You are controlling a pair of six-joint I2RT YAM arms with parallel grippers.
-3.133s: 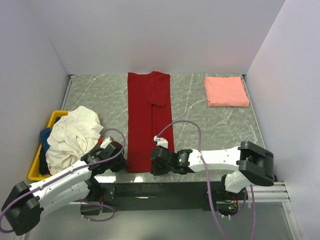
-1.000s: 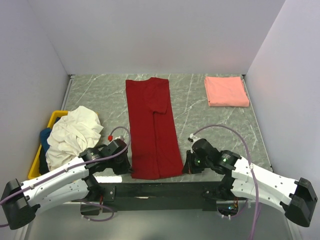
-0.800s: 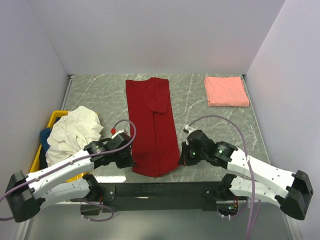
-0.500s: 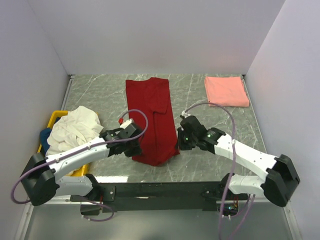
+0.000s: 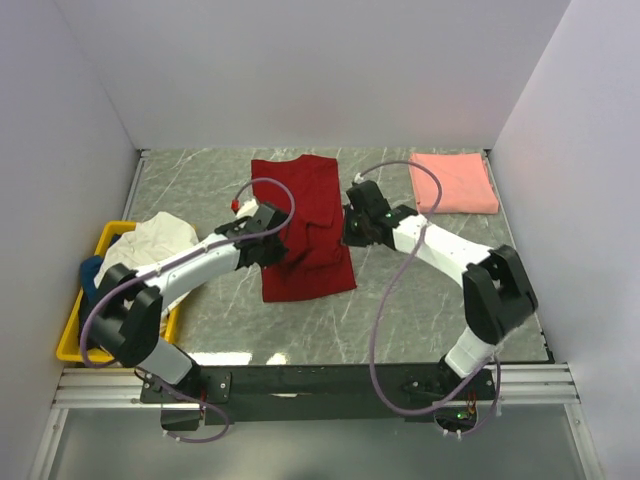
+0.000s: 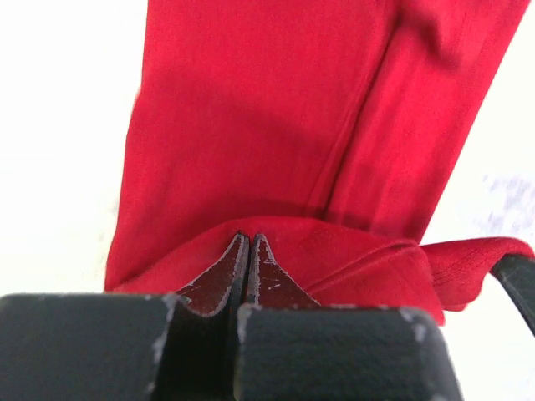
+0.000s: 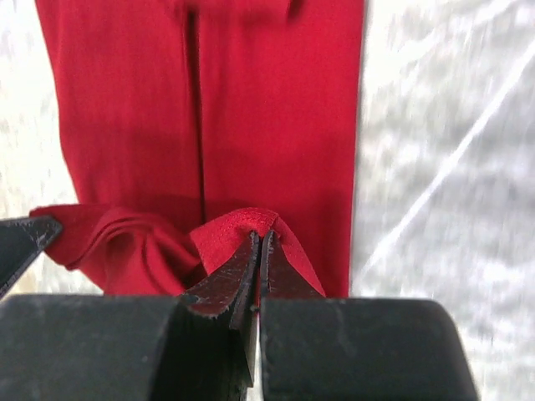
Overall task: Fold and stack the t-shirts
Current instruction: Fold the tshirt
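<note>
Jaws of left arm (image 5: 190,268), right arm (image 5: 445,255) clamped on dark red t-shirt (image 5: 310,185) hem, apparently lifted; arms reach forward.

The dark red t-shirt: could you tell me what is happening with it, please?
Both arms are folding it. The left gripper and right gripper are each shut on a near-hem corner of the dark red cloth t-shirt, held over its middle, so it is partly doubled. A folded salmon-pink t-shirt lies far right; a cream-white one is heaped on the yellow plastic bin.
</note>
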